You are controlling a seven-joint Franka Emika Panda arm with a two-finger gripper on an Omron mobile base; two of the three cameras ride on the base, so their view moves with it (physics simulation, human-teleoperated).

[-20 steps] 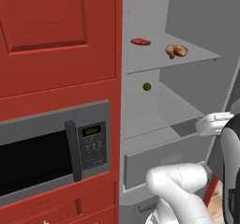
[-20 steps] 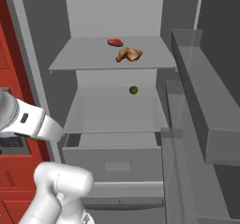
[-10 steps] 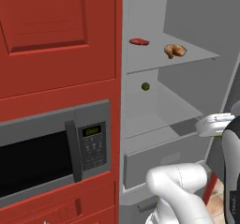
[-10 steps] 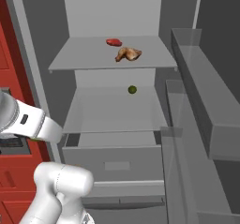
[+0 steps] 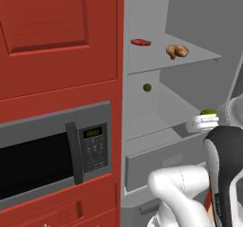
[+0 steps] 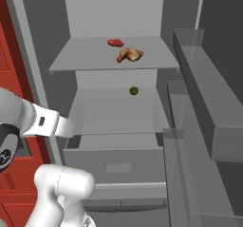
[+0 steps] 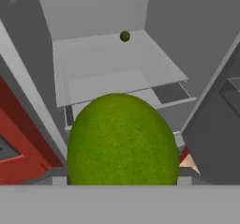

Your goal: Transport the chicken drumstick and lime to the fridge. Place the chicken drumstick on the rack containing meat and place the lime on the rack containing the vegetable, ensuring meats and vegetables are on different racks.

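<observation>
Hand view: the lime (image 7: 123,141) sits right at the camera, evidently clamped between the fingers, though they are hidden behind it. The rack containing the vegetable (image 7: 101,59) lies ahead and above, the vegetable (image 7: 124,36) near its back.

evenly lit, flat rendered light with no glare and only faint shading under the fridge (image 6: 28,41) shelves. sharp across both base views. slightly soft on the close-up lime (image 7: 123,141).
</observation>
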